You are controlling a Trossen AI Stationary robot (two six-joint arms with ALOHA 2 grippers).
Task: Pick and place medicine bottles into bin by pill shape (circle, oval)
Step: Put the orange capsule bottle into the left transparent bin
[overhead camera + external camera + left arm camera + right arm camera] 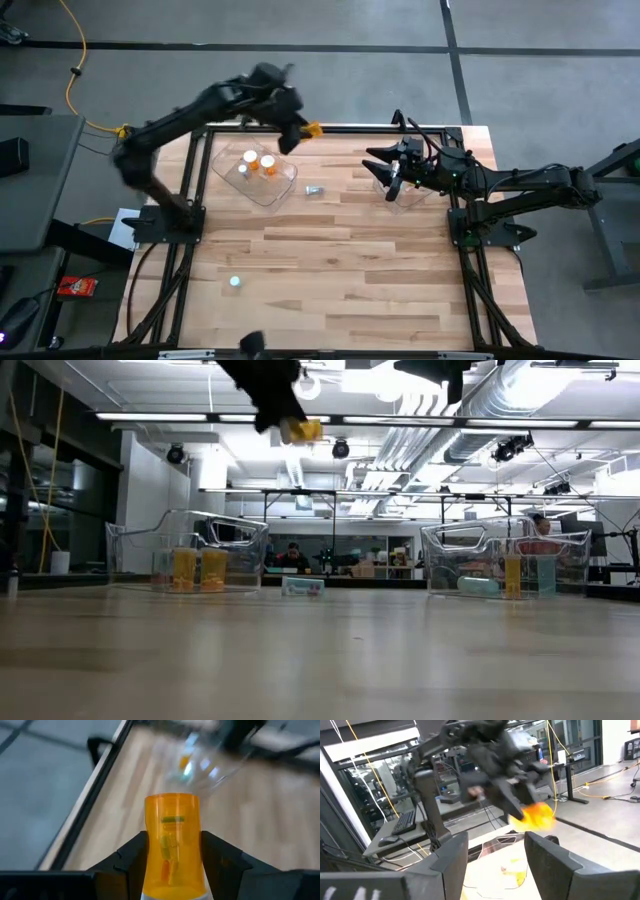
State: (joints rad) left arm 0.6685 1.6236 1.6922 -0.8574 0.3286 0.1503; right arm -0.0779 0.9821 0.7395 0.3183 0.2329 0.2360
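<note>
Carrying the orange bottle (173, 845) to the correct bin is judged to be the step in hand, and it is best done by bringing the bottle squarely over the bin's opening, lowering it inside the walls, and only then letting go, so that it neither bounces off the rim nor knocks over the bottles already standing there. On the left, the left bin (262, 190) of clear plastic is seen holding two orange bottles and a pale one. The left gripper (303, 130) is held raised above the table near the far edge, just beyond that bin, and its fingers are clamped on the orange bottle, in which elongated pills can be made out. A pale bottle (314, 190) is seen lying on the table between the two bins, and another (235, 282) lies well apart near the front. On the right, the right gripper (392, 187) is held over the right bin (405, 203), its fingers spread and nothing gripped between them.
</note>
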